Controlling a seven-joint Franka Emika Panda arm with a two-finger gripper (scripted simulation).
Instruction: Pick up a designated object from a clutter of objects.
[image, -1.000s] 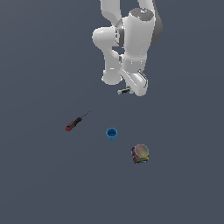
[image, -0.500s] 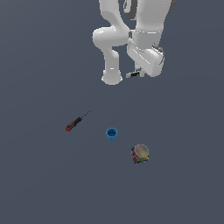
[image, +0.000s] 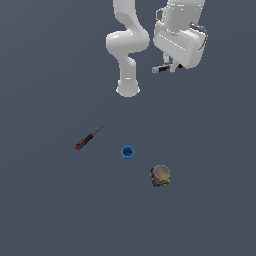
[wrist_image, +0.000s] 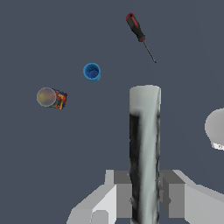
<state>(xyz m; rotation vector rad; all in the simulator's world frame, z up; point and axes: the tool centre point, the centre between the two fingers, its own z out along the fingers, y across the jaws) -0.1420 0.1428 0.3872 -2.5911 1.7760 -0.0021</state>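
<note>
Item 1, gripper (wrist_image: 144, 197): nearest in the wrist view, at the lower edge of the frame. Both grey fingers (wrist_image: 119, 192) are closed against the sides of the marker, no gap visible. In the exterior view the gripper (image: 170, 67) sits in the upper right of the frame, under the white wrist housing.

Item 2, marker (wrist_image: 145, 144): light grey-white stick with a dark streak, clamped between the fingers and standing out from them toward the frame centre. In the exterior view the marker (image: 161, 69) shows as a short stick with a black end, poking out toward the exterior view's left, well apart from the floor items.

Item 3, blue cup (image: 127, 152): centre of the exterior frame, upright.

Item 4, multicoloured lump (image: 160, 175): lower right of the cup, near it.

Item 5, screwdriver (image: 88, 138): red-and-black handle, thin dark shaft, left of the cup, lying at a slant.

Item 6, arm base (image: 128, 89): white, farthest back, upper centre.
</note>
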